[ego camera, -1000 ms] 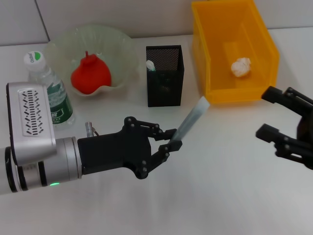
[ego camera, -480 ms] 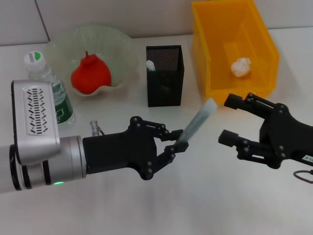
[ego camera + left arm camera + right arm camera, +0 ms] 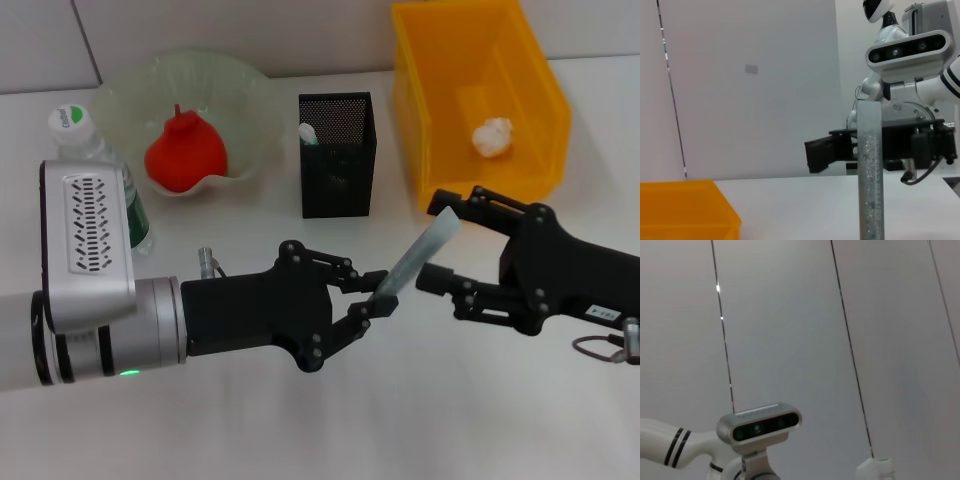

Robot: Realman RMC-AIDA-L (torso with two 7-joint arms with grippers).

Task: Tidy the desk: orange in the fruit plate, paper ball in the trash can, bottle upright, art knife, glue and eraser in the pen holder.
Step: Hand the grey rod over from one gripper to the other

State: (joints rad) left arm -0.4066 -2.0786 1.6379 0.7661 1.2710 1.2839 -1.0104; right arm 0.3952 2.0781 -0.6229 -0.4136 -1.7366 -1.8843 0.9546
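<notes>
My left gripper (image 3: pixel 374 294) is shut on the lower end of the glue (image 3: pixel 418 256), a grey translucent stick tilted up to the right above the table. My right gripper (image 3: pixel 437 243) is open, its fingers either side of the stick's upper end. The left wrist view shows the glue (image 3: pixel 871 170) upright with the right gripper (image 3: pixel 840 150) behind it. The orange (image 3: pixel 185 155) lies in the fruit plate (image 3: pixel 120 95). The paper ball (image 3: pixel 492 137) is in the trash can (image 3: pixel 445 190). The bottle (image 3: pixel 78 135) stands upright, half hidden by my left arm. The art knife's white end (image 3: pixel 308 133) sticks out of the pen holder (image 3: pixel 338 175). The eraser is out of view.
The pen holder stands between the fruit plate and the trash can at the back of the white table (image 3: pixel 450 400). A corner of the trash can (image 3: pixel 685 210) shows in the left wrist view. A bottle cap (image 3: pixel 880 467) appears in the right wrist view.
My right gripper has come in from the right edge to the stick's upper end. My left arm has shifted a little to the right with the glue in it.
</notes>
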